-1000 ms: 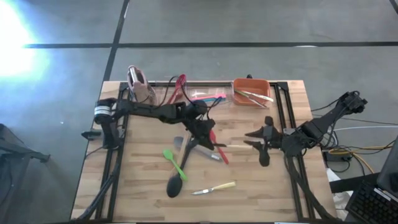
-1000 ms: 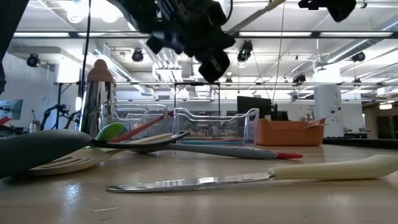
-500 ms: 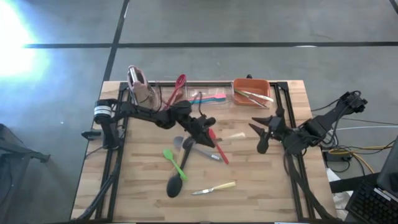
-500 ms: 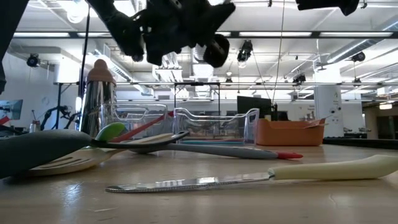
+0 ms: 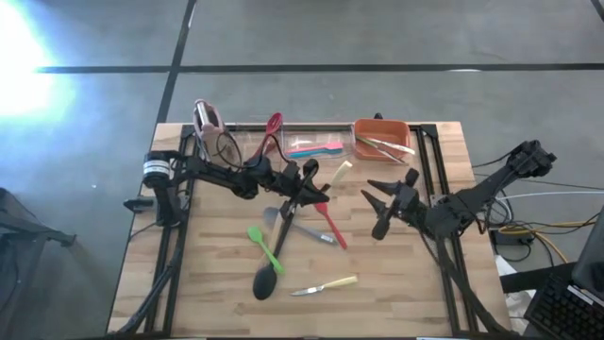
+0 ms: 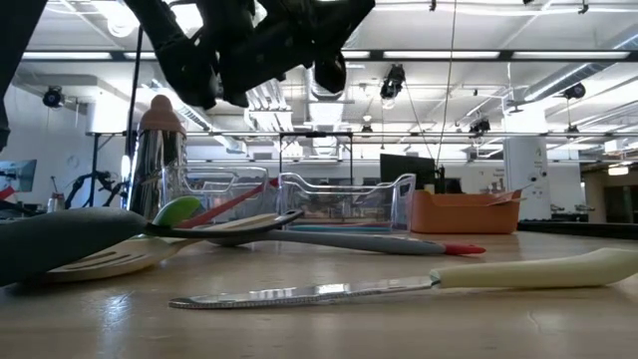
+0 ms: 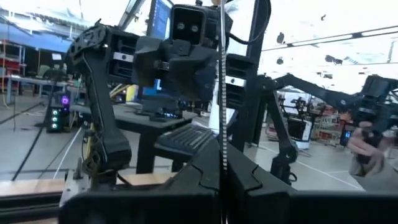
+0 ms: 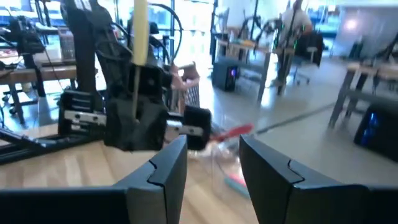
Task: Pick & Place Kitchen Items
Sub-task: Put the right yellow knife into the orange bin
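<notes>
Since the earlier frame, the left end effector [image 5: 316, 181] has pulled back toward the clear bin [image 5: 302, 144], clamped on a pale-handled knife [image 5: 338, 173] held upright above the worktop [image 5: 217, 283]; the right end effector [image 5: 379, 198], fingers parted and empty, faces it, arm stretched high.

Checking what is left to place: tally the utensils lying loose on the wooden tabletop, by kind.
Green spoon: 1
Black ladle: 1
Red spatula: 1
Wooden spatula: 1
Grey-handled utensil: 1
Pale-handled knife: 1
Total: 6
</notes>
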